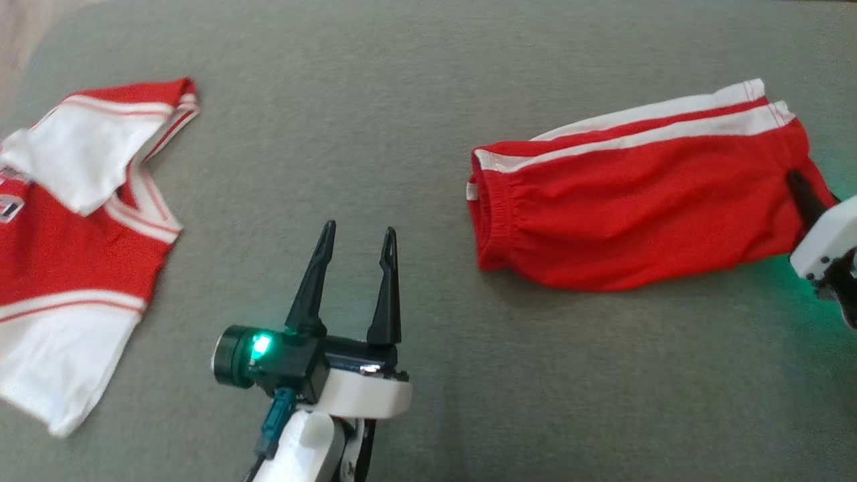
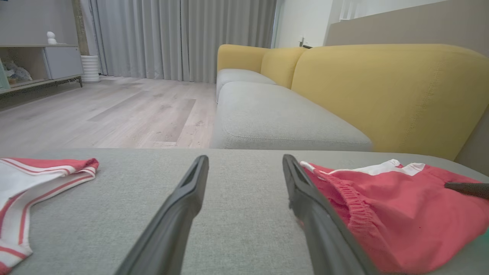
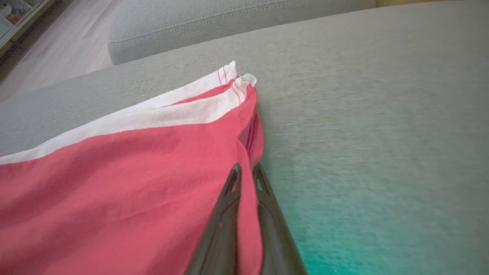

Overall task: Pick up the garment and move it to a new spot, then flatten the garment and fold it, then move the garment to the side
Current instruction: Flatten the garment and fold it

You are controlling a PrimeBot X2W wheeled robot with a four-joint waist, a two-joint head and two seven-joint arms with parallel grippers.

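Observation:
The red shorts (image 1: 636, 201) with white side stripes lie folded on the right of the grey cushion surface (image 1: 375, 94), waistband pointing left. My right gripper (image 1: 803, 191) is at their right end, shut on the red cloth near the hem; in the right wrist view the fabric (image 3: 114, 183) runs pinched between the two fingers of that gripper (image 3: 247, 167). My left gripper (image 1: 359, 231) stands open over bare cushion, left of the waistband, with nothing in it. In the left wrist view the open left gripper (image 2: 245, 158) has the shorts (image 2: 401, 214) just beyond its right finger.
A red and white jersey (image 1: 73, 234) lies spread at the surface's left edge and appears again in the left wrist view (image 2: 34, 179). Beyond the far edge are a yellow sofa (image 2: 382, 88) with grey seat cushions, wooden floor, curtains and a low shelf.

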